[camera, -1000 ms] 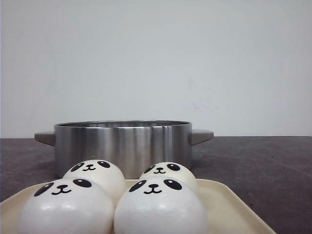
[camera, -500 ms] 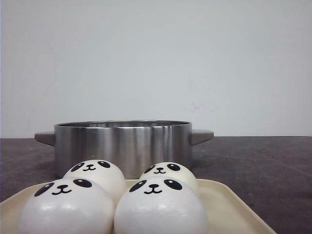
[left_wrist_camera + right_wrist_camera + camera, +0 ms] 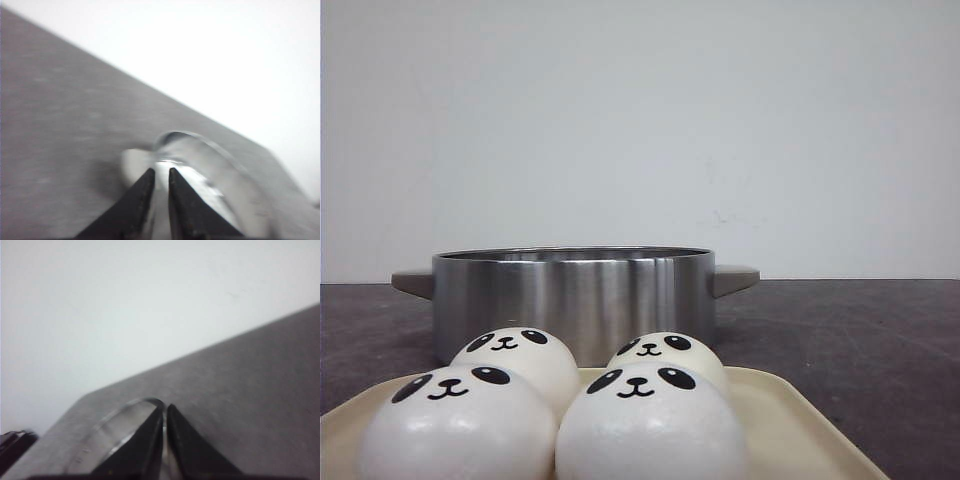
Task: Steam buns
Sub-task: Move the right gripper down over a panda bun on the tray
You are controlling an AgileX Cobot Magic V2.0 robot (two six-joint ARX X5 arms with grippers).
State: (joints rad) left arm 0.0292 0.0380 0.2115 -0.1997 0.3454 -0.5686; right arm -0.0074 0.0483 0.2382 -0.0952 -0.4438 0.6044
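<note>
In the front view, four panda-faced buns (image 3: pixel 650 425) are seen clustered on a cream tray (image 3: pixel 790 420) before a steel pot (image 3: pixel 575 300) on the dark bench (image 3: pixel 860 340), with no claw shown. In the left wrist view, the left claw (image 3: pixel 161 175) is held nearly clenched, a narrow gap left, the pot's rim (image 3: pixel 200 150) just beyond its tips. In the right wrist view, the right claw (image 3: pixel 164 411) is clenched on nothing, the pot rim (image 3: pixel 125 412) just beyond its tips.

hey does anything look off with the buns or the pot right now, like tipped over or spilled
Nothing stands out. The four buns sit upright on the cream tray, faces forward, packed close in two rows. The steel pot stands level behind them with no lid on it. No spill shows on the dark table.
</note>
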